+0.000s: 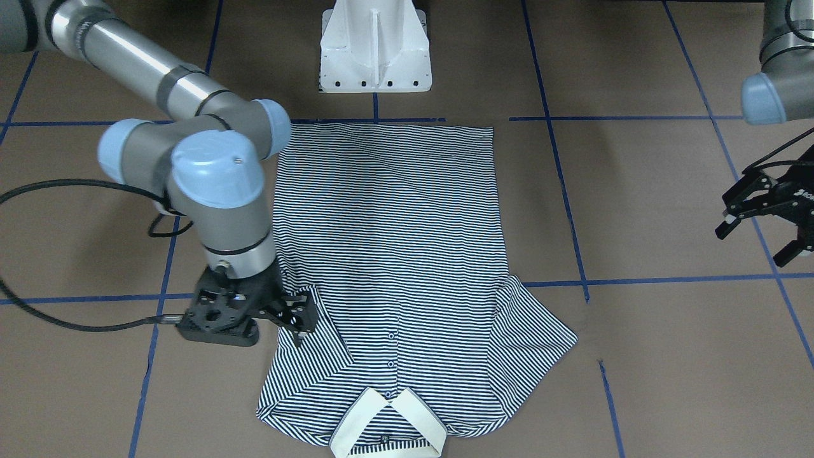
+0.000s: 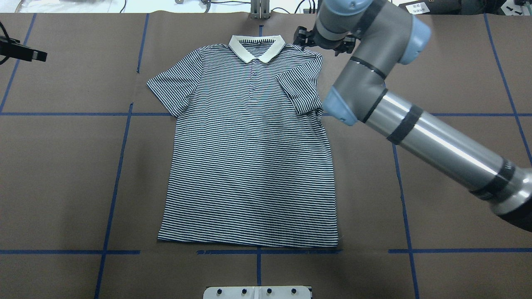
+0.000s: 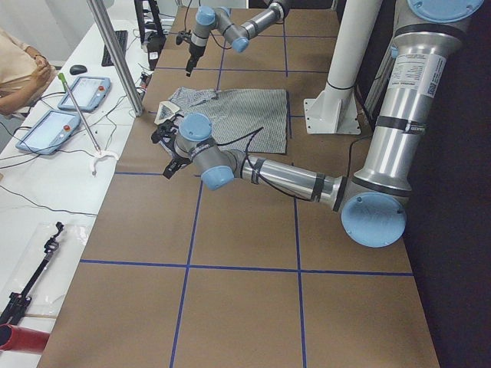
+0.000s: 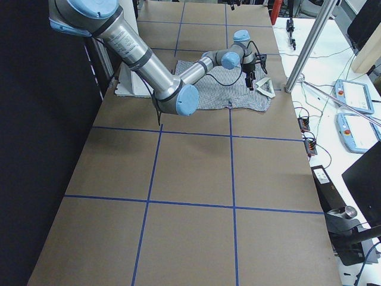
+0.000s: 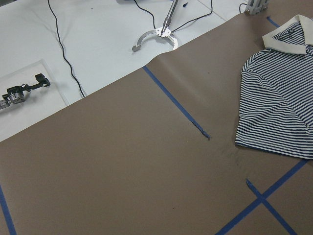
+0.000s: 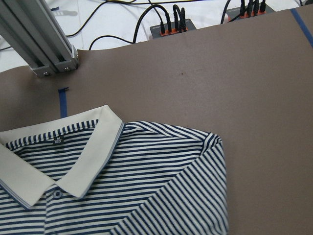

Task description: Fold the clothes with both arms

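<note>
As the front-facing camera looks down on the counter [image 1: 636,191], the polo shirt [image 1: 388,254] lies flat and front-up in thin navy-and-white stripes. Its hem is towards the white pedestal [image 1: 375,48] and its cream collar [image 1: 359,423] is at the end away from the robot. The spread sleeve [image 1: 531,337] lies out on the robot's left; the folded sleeve [image 1: 318,356] is turned in over the chest. The right arm [image 1: 216,191] has the right jaws just over that folded sleeve, and they are parted, not pinching cloth. The left arm [image 1: 776,83] holds the left jaws spread wide and empty, well apart from the shirt.

From overhead, small buttons [image 2: 253,88] run down from the collar.

The right wrist view shows the collar's grey-blue edging and a small dark label [image 6: 57,141] inside the neck.
</note>
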Motion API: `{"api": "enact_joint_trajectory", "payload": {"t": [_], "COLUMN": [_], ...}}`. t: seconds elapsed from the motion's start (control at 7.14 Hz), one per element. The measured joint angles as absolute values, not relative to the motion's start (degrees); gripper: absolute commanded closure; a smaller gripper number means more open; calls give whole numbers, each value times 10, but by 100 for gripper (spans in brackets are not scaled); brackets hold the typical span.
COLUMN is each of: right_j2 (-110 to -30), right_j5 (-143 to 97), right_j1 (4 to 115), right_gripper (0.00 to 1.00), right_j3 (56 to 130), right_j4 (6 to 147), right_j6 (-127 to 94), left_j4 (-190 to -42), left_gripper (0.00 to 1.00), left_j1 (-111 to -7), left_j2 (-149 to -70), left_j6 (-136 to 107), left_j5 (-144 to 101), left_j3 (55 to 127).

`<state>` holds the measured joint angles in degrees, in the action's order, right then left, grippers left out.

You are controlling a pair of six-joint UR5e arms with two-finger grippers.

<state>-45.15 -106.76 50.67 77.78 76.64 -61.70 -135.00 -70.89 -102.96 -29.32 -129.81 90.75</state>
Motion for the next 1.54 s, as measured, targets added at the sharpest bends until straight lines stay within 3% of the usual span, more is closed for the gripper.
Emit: {"api": "enact_joint_trajectory", "payload": {"t": [0.28,0.7,1.26,1.54], "right_j2": [-581,-735,-769,-770], "right_j5": [-1195,-1334,-1349,-1348], "right_j1": [605,722,738,738], "right_gripper": [0,0,0,0], "right_j3": [871,927,937,937], "right_j4": [759,675,650,650], "right_j6": [-451,-332,-328,-328], "left_j4": [-1349,-1354,-1400,-1415], "left_gripper": [35,37,39,41], "left_j1": [-651,-564,-498,-490], "left_j2": [-1079,-1164,-1222,-1228], "left_j6": [-413,-509,-555,-559], "left_j5": [-1229,-1088,-1000,-998], "left_j3": [882,786,668,643]}}
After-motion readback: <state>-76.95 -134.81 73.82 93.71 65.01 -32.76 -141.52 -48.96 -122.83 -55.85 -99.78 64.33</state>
